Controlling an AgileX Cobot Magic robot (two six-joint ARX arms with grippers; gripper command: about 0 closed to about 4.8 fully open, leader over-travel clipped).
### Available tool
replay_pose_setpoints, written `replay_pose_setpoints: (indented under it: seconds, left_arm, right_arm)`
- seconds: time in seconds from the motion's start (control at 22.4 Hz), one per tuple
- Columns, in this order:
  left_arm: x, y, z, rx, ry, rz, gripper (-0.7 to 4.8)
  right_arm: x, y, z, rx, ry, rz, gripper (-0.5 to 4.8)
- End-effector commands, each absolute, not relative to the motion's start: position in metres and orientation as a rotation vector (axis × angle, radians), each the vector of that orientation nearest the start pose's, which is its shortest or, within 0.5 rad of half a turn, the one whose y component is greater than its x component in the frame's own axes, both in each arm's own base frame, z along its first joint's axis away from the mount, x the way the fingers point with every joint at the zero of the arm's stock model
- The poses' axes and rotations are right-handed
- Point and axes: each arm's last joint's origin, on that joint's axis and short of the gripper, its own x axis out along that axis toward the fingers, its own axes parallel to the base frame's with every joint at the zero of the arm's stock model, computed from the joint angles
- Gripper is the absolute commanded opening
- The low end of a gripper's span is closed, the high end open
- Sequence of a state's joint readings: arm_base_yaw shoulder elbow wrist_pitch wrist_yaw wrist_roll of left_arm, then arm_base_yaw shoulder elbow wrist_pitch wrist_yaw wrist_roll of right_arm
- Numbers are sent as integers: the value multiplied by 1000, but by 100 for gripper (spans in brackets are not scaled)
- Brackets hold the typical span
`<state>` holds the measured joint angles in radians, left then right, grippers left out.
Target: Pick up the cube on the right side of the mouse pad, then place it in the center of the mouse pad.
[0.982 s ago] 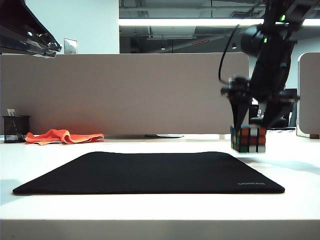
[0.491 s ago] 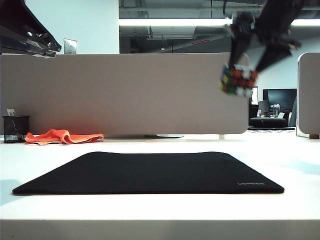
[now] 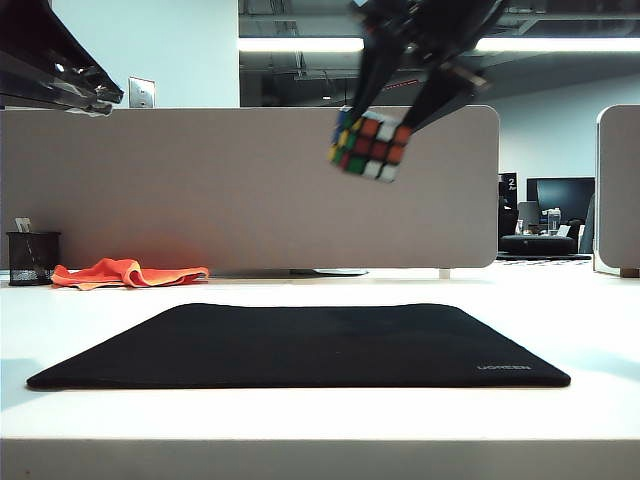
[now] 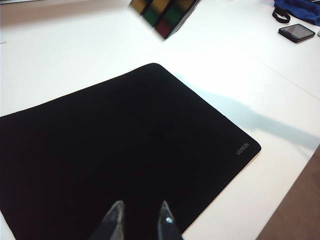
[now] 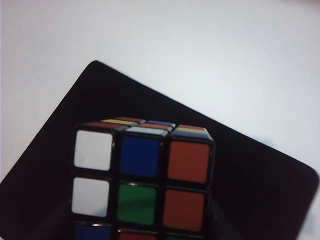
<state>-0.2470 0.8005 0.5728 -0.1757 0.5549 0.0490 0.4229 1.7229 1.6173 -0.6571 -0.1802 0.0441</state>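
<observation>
The cube [image 3: 370, 145], with black edges and coloured stickers, hangs tilted high in the air above the right half of the mouse pad [image 3: 300, 345]. My right gripper [image 3: 373, 133] reaches down from above and is shut on it, one finger on each side. In the right wrist view the cube [image 5: 142, 180] fills the lower middle, with the black mouse pad [image 5: 250, 165] far below it. My left gripper [image 4: 141, 204] hovers over the near part of the mouse pad [image 4: 115, 150], open with nothing between its fingers. The cube [image 4: 165, 12] also shows at the edge of the left wrist view.
A grey partition [image 3: 200, 190] runs along the back of the white table. An orange cloth [image 3: 125, 272] and a black mesh pen holder [image 3: 30, 258] sit at the back left. A phone [image 4: 296, 32] and a blue cloth [image 4: 300, 7] lie beyond the pad's lettered corner.
My right gripper has lifted the cube off the table beside the pad's right edge and carried it up and to the left, over the pad. The left gripper has not moved.
</observation>
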Motion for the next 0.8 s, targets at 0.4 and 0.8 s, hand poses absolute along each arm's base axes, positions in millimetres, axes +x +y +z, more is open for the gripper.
replay_pose_setpoints:
  seconds: [0.4,0.8]
  left_arm:
    - [165,-57,263,-17,372,-808,89]
    - [165,-57,263,-17,371,-808,89]
  right_arm:
    - [354,219,259,-199,971,585,291]
    - [352,248,225,-273,1013,592,291]
